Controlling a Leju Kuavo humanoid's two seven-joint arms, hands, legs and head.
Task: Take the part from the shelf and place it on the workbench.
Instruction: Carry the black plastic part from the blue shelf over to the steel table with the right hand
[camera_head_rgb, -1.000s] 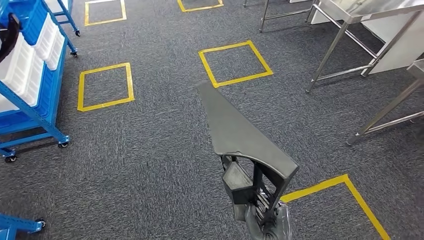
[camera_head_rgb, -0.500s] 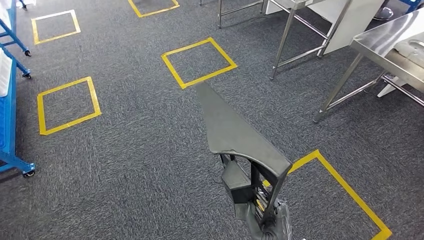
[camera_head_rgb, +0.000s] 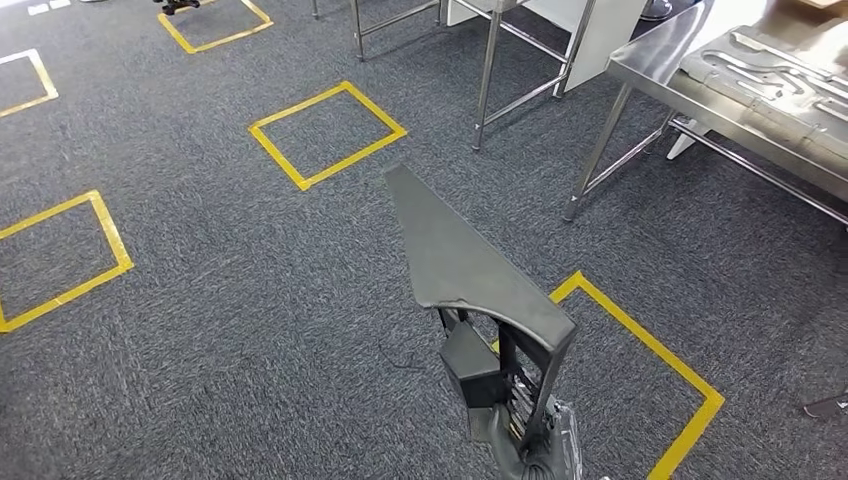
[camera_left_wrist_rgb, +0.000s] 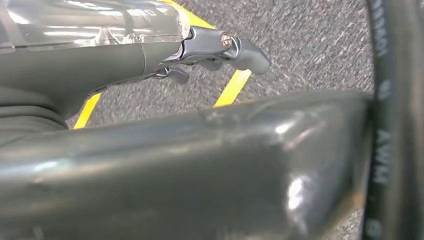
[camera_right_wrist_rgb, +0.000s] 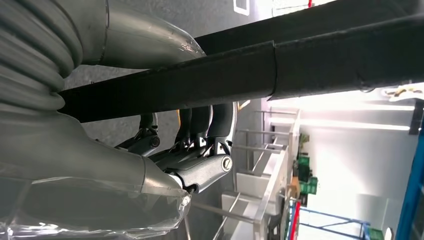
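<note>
The part is a long dark grey plastic panel with a ribbed bracket at its near end. It sticks up and forward over the carpet in the head view. My right hand grips it from below at the bracket. In the right wrist view the fingers of my right hand wrap around a black bar of the part. My left hand hangs over the carpet with its fingers loosely apart and nothing in them. The steel workbench stands ahead to the right.
A grey moulded panel lies on the workbench. Another steel table's legs stand further back. Yellow tape squares mark the grey carpet, one just right of the part.
The whole view has swung right: the blue shelf has left the picture and the workbench has come in closer at the right. The part stays held the same way.
</note>
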